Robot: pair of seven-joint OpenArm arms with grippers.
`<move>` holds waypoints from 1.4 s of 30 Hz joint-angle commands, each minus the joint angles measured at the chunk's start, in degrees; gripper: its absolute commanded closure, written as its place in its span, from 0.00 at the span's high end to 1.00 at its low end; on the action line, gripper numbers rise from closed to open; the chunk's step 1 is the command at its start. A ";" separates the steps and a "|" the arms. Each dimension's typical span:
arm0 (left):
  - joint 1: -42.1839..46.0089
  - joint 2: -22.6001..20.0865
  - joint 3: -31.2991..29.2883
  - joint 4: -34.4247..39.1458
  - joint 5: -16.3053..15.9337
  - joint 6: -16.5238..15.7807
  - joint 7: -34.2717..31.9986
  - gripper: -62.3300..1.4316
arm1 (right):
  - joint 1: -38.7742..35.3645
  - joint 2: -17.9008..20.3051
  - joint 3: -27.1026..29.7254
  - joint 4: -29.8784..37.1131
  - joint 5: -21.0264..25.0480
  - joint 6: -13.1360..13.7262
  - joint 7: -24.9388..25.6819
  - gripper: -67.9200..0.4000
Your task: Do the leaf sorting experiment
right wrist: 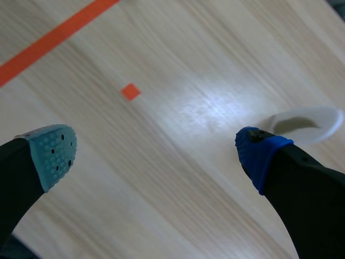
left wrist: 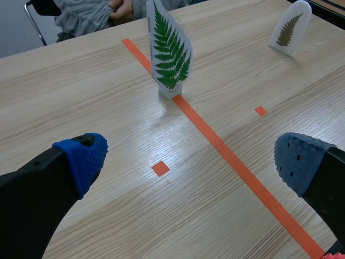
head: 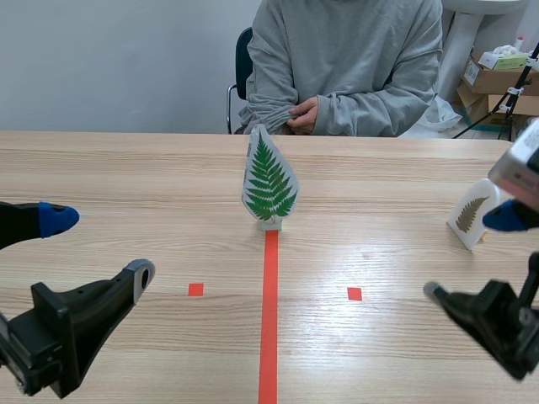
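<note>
Large green fern card (head: 269, 181): upright on its stand, mid-worktop (head: 126, 168), on the orange line.
Small brown fern card (head: 472, 215): upright, at the worktop's right side, just beside the right pincer (right wrist: 156, 154).
Left pincer (left wrist: 188, 159): wide open, empty, raised at the near left.
Right pincer: wide open, empty.

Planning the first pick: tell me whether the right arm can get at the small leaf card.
Probably yes. The small leaf card sits right beside the open right end effector, and nothing visible stands between them.
</note>
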 commanded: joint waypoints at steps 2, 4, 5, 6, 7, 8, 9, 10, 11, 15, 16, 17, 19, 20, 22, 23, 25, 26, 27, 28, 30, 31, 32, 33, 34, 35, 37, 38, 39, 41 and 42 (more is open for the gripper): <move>-0.17 0.13 -0.31 1.14 -0.33 -0.15 -1.16 1.00 | 8.13 5.29 -0.28 -6.60 3.67 -0.35 0.33 0.89; -0.17 0.13 -0.33 1.14 -0.13 -0.13 -1.16 1.00 | 14.45 7.89 -2.27 -12.00 5.33 0.11 1.33 0.89; -0.17 0.13 -0.33 1.14 -0.13 -0.13 -1.11 1.00 | 17.75 8.90 -3.69 -14.84 5.95 0.50 2.10 0.89; -0.15 0.13 -0.33 1.14 -0.13 -0.13 -0.83 1.00 | 21.33 9.66 -5.55 -17.84 6.23 1.20 2.71 0.89; -0.15 0.13 -0.33 1.14 -0.13 -0.13 -0.31 1.00 | 24.92 10.01 -7.67 -20.68 6.21 1.81 3.06 0.89; -0.15 0.15 -0.33 1.14 -0.13 -0.13 0.07 1.00 | 28.81 10.25 -10.36 -23.71 6.19 2.58 3.34 0.89; -0.15 0.15 -0.33 1.14 -0.13 -0.13 0.20 1.00 | 32.57 10.25 -13.09 -26.60 6.14 2.89 3.74 0.89; -0.15 0.15 -0.33 1.09 -0.13 -0.13 0.22 1.00 | 36.48 10.12 -16.22 -29.66 5.99 2.91 4.35 0.89; -0.15 0.15 -0.33 1.09 -0.13 -0.13 0.28 1.00 | 40.22 9.79 -19.43 -32.59 5.70 3.28 5.29 0.89; -0.15 0.68 -0.33 1.09 -0.13 -0.13 0.31 1.00 | 53.46 5.20 -31.04 -43.82 2.69 5.01 6.86 0.89; -0.15 0.94 -0.33 1.09 -0.13 -0.13 0.33 1.00 | 55.91 3.61 -33.29 -46.34 1.86 5.01 7.19 0.89; -0.15 1.18 -0.33 1.07 -0.13 -0.13 0.33 1.00 | 57.92 2.12 -35.17 -48.48 1.31 5.01 7.37 0.89; -0.15 1.29 -0.33 1.05 -0.13 -0.13 0.39 1.00 | 61.22 -0.81 -38.29 -52.63 -0.42 5.01 8.39 0.89; -0.15 1.29 -0.33 1.05 -0.13 -0.13 0.66 1.00 | 62.49 -2.12 -39.45 -54.66 -1.31 5.01 9.40 0.89; -0.15 1.31 -0.37 1.05 -0.13 -0.13 1.46 1.00 | 64.54 -4.52 -41.29 -58.14 -3.15 5.01 11.41 0.89; -0.15 1.42 -0.37 1.05 -0.13 -0.13 1.64 1.00 | 65.42 -5.77 -41.99 -59.76 -4.15 5.01 12.22 0.89; -0.15 1.75 -0.37 1.05 -0.15 -0.13 1.68 1.00 | 66.86 -8.28 -43.19 -62.90 -5.68 5.01 12.98 0.89; -0.15 2.08 -0.37 1.05 -0.15 -0.13 1.75 1.00 | 67.28 -9.44 -43.76 -64.43 -6.03 5.01 13.25 0.89; -0.15 2.36 -0.37 1.05 -0.15 -0.13 1.84 1.00 | 67.52 -10.51 -44.15 -65.77 -6.38 5.01 13.62 0.89; -0.15 2.47 -0.37 1.05 -0.17 -0.13 1.84 1.00 | 67.56 -11.50 -44.50 -66.99 -7.08 5.01 14.12 0.89; -0.15 2.75 -0.37 1.05 -0.17 -0.13 1.84 1.00 | 67.56 -13.11 -45.00 -69.07 -9.01 5.01 15.74 0.89; -0.15 2.93 -0.37 1.05 -0.17 -0.13 1.84 1.00 | 67.54 -13.84 -45.07 -69.99 -9.86 5.01 16.57 0.89; -0.15 3.02 -0.37 1.05 -0.17 -0.13 1.84 1.00 | 67.54 -14.64 -45.07 -70.93 -10.56 5.01 17.20 0.89; -0.15 3.02 -0.37 1.05 -0.17 -0.13 1.84 1.00 | 67.54 -15.34 -45.07 -71.63 -11.17 5.01 17.70 0.89; -0.15 3.02 -0.37 1.05 -0.17 -0.15 1.84 1.00 | 67.54 -16.06 -45.07 -72.30 -11.74 5.01 18.27 0.86; -0.15 2.99 -0.37 1.05 -0.17 -0.15 1.84 1.00 | 67.54 -16.70 -45.13 -72.94 -12.35 5.01 18.69 0.84; -0.15 2.99 -0.37 1.05 -0.17 -0.15 1.84 1.00 | 67.54 -17.86 -45.51 -74.20 -14.12 5.01 20.52 0.83; -0.15 2.99 -0.37 1.05 -0.17 -0.15 1.84 1.00 | 67.54 -18.27 -45.62 -74.71 -14.99 4.96 21.42 0.83; -0.15 2.99 -0.37 1.05 -0.17 -0.15 1.84 1.00 | 67.54 -18.58 -45.77 -74.90 -15.91 4.96 22.23 0.83; -0.13 2.99 -0.37 1.05 -0.17 -0.15 1.86 1.00 | 67.54 -19.12 -46.29 -74.90 -17.73 4.74 23.76 0.83; -0.13 2.99 -0.37 1.05 -0.17 -0.15 1.86 1.00 | 67.54 -19.30 -46.58 -74.90 -18.40 4.74 24.35 0.83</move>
